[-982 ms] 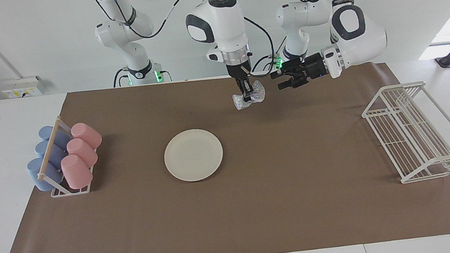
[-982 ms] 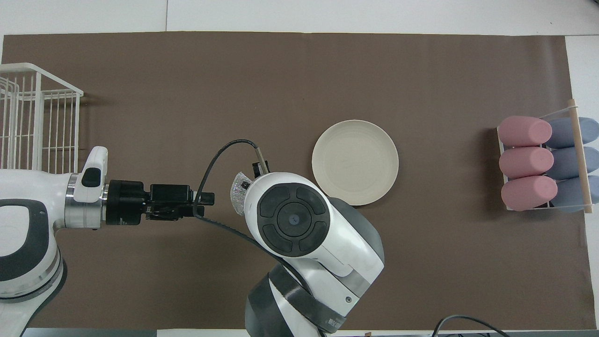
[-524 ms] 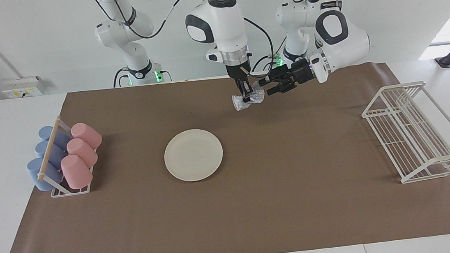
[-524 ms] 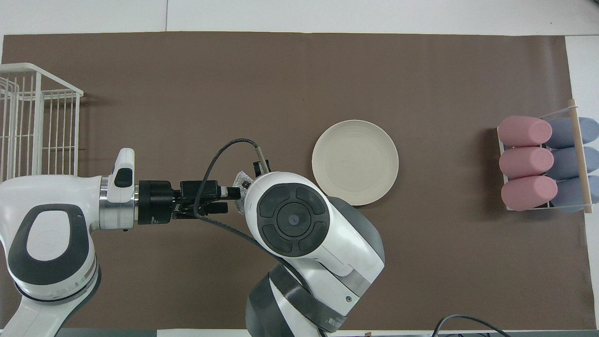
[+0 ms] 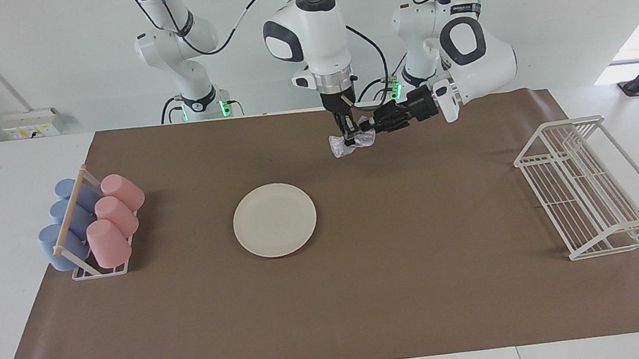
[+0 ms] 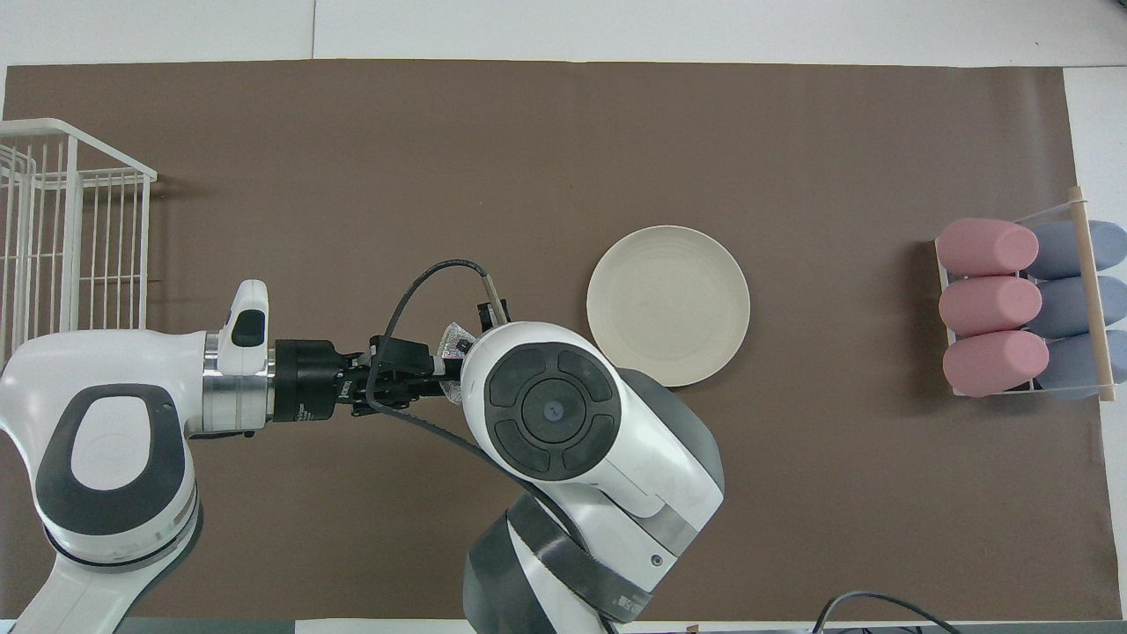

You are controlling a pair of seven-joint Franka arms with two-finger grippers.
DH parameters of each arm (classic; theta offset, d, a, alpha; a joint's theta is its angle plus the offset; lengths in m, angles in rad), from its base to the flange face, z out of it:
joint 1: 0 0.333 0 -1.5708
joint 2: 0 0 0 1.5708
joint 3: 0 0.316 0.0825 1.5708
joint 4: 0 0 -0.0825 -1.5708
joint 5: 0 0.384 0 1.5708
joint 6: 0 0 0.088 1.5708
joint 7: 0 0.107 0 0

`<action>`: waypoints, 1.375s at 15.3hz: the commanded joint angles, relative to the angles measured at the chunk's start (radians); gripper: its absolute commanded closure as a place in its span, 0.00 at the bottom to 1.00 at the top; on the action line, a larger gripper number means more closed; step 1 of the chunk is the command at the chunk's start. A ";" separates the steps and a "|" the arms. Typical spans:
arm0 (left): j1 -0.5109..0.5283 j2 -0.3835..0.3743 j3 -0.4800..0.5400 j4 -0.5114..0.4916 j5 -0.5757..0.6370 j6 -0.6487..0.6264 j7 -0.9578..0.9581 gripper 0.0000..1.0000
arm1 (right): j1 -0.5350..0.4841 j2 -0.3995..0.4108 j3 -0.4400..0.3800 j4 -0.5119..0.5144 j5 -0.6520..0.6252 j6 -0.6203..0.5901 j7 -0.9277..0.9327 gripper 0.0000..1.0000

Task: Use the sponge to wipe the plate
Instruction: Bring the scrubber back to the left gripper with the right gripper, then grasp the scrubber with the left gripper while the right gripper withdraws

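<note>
While the right gripper (image 5: 350, 135) hangs above the brown mat (image 5: 423, 287) near the robots' edge of the table (image 5: 606, 351), its fingers are clenched on the sponge (image 5: 346, 147) — a small silvery, wrinkly lump held clear of the mat. The left gripper (image 5: 367, 127) reaches in sideways from the left arm's end and meets the same sponge; whether its fingers have closed on the lump cannot be told from either view. In the overhead view the right arm's wrist covers most of the sponge (image 6: 453, 338), with only a shiny edge showing beside the left gripper (image 6: 440, 365).

The plate (image 5: 275, 220) lies flat on the mat, farther from the robots than the sponge and toward the right arm's end of it, well apart from both grippers. A white wire dish rack (image 5: 595, 185) stands at the left arm's end of the table. At the right arm's end sits a cup rack (image 5: 82, 237) — three pink cups (image 5: 115, 219) and three blue cups (image 5: 63, 230) lying on their sides in it.
</note>
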 commanded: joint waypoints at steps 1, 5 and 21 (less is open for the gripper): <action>-0.016 0.001 0.008 -0.001 -0.011 0.022 -0.039 1.00 | -0.007 0.013 0.007 0.022 -0.032 -0.016 0.024 1.00; -0.016 0.003 0.008 0.002 -0.013 0.027 -0.060 1.00 | -0.013 0.007 0.007 0.015 -0.084 -0.026 0.001 0.58; -0.016 0.060 0.005 0.193 0.573 0.064 -0.607 1.00 | -0.495 -0.278 -0.001 0.010 0.155 -0.344 -1.331 0.00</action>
